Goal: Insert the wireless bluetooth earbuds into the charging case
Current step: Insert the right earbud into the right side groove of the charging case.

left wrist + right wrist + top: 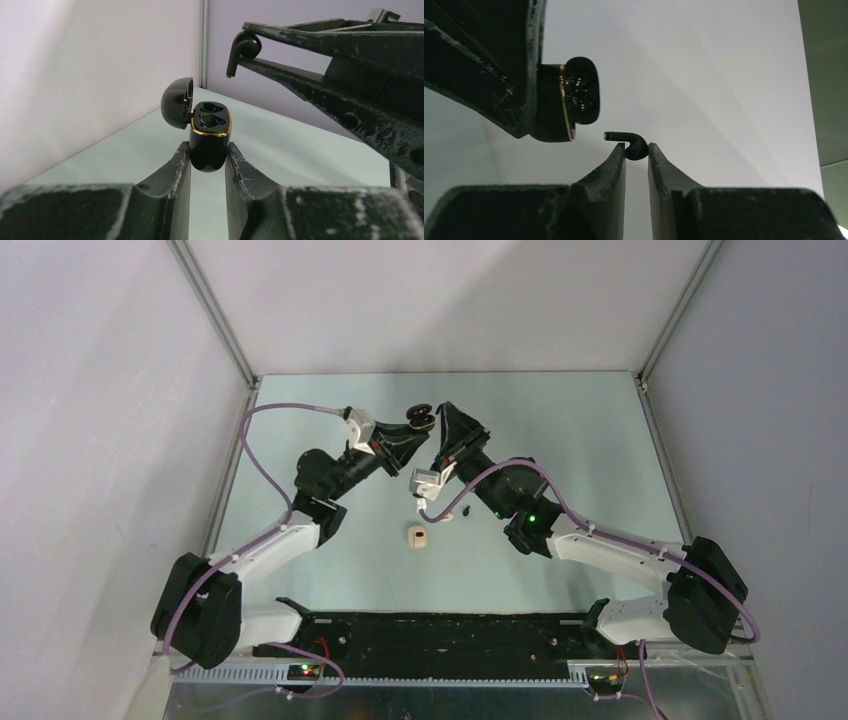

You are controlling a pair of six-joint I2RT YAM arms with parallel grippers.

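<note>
Clamped in the left gripper (207, 148), jaws drawn in tight against its lower body: the black charging case (210, 125), gold-rimmed, upright, lid (177, 102) swung open to one side, two dark wells showing. Pinched in the right gripper (636, 146), jaws almost closed on its bulb: a black earbud (626, 135), stem pointing toward the case. Both raised over the far half of the table (560, 430), tips near each other (earbud just beside the case's open mouth, not touching). Down on the table between the arms: a cream-white case (418, 536). Just right of it, a small dark speck (466, 511), perhaps a second black earbud, too small to tell.
</note>
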